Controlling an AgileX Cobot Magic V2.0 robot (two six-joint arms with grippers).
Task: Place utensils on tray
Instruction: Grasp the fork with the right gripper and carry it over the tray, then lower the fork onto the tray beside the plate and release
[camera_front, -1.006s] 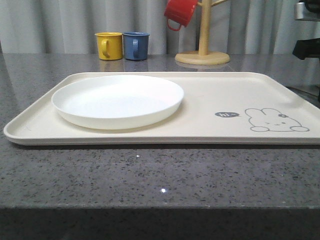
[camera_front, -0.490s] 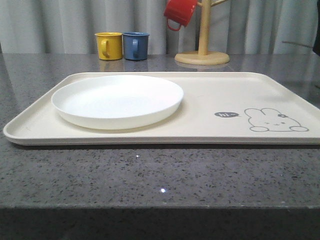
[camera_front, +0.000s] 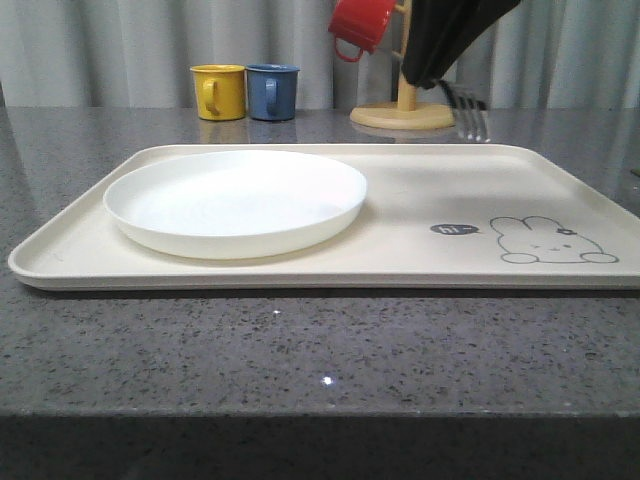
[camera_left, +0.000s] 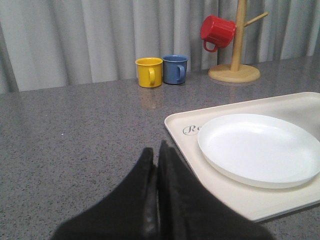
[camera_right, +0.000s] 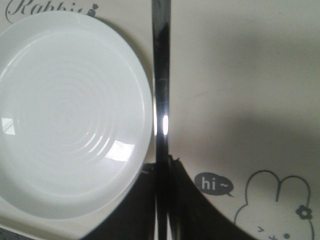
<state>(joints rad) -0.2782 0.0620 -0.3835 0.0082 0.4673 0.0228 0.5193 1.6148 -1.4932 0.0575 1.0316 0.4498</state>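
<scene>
A silver fork hangs tines-down over the far side of the cream tray, with my right gripper shut on it. In the right wrist view the fork runs out from the right gripper, just beside the round white plate and above the tray near its "hi" rabbit drawing. The plate lies on the tray's left half. My left gripper is shut on nothing, over the bare counter left of the tray and plate.
At the back of the grey stone counter stand a yellow mug and a blue mug. A wooden mug tree with a red mug stands behind the tray, close to the right gripper. A curtain hangs behind.
My right gripper has come in from the right edge with the fork and now hangs over the tray's far side. The plate and tray have not moved.
</scene>
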